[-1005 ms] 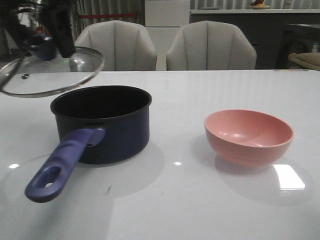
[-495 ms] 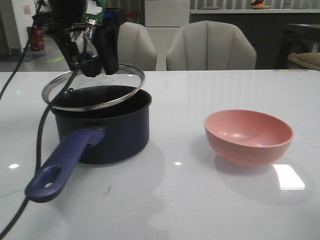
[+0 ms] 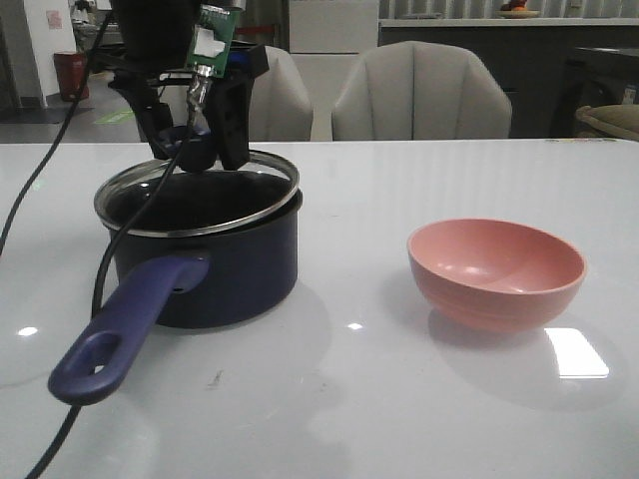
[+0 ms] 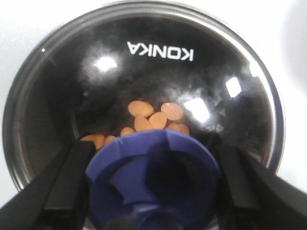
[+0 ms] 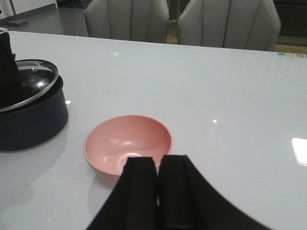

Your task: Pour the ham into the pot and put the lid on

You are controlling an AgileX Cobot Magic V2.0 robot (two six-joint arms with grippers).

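**Lid over pot, not yet seated**

The left gripper point(image 3: 195, 150) is clamped on the blue flared knob point(image 4: 153, 179) of the round glass lid with steel rim point(image 3: 200, 200), a finger on either side of the knob. The lid sits directly over the dark navy round saucepan point(image 3: 205, 259), tilted: its near-left edge appears to lie on or just over the rim and its far-right edge rides above it. The pan's long matte blue handle point(image 3: 125, 324) points toward the camera and left.

The small orange-pink ham chunks point(image 4: 153, 120) lie on the pan floor (seen through the glass). The pink bowl point(image 3: 496, 271) stands empty, well apart to the right.

The right gripper point(image 5: 158, 191) hovers near the bowl, fingers pressed together, holding nothing.

Versus half a second ago: lid lower and more centred. Remaining move, as I judge it: level, lower, release.
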